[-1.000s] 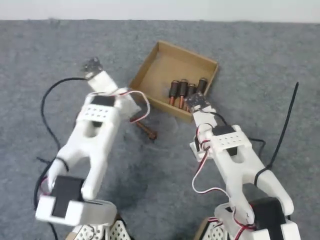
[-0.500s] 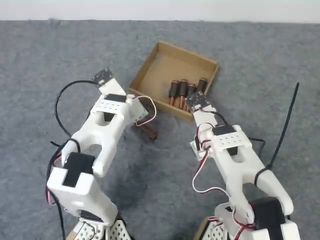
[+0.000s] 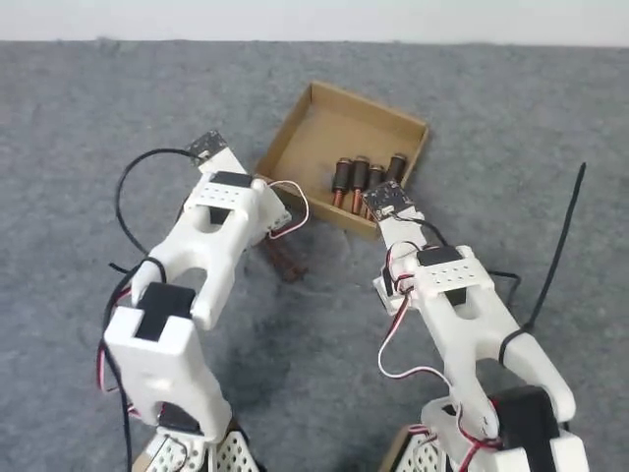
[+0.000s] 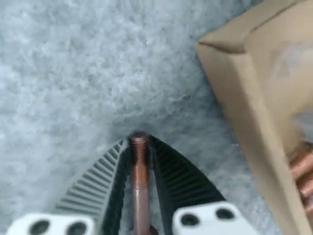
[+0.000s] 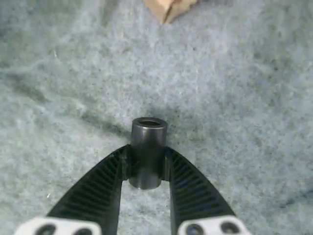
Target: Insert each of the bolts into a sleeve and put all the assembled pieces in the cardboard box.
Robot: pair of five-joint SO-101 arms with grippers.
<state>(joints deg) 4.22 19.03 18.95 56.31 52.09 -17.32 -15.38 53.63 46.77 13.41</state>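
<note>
bolt (image 4: 139,172): left tool (image 4: 138,144) | sleeve (image 5: 148,139): right tool (image 5: 146,152) | box (image 3: 370,104): four assemblies (image 3: 360,178)

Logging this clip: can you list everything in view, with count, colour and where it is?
box: one, brown cardboard, on the carpet ahead of both arms
assembled pieces: four showing, copper with dark sleeves, side by side inside the box along its near wall
bolt: one, copper, gripped in the left claw beside the box's near corner
sleeve: one, dark grey, upright in the right claw above the carpet
thin strip: one, black, far right
carpet: one, grey, underneath everything
arms: two, white, side by side
left claw: one, black fingers, shut on the bolt
right claw: one, black fingers, shut on the sleeve
</note>
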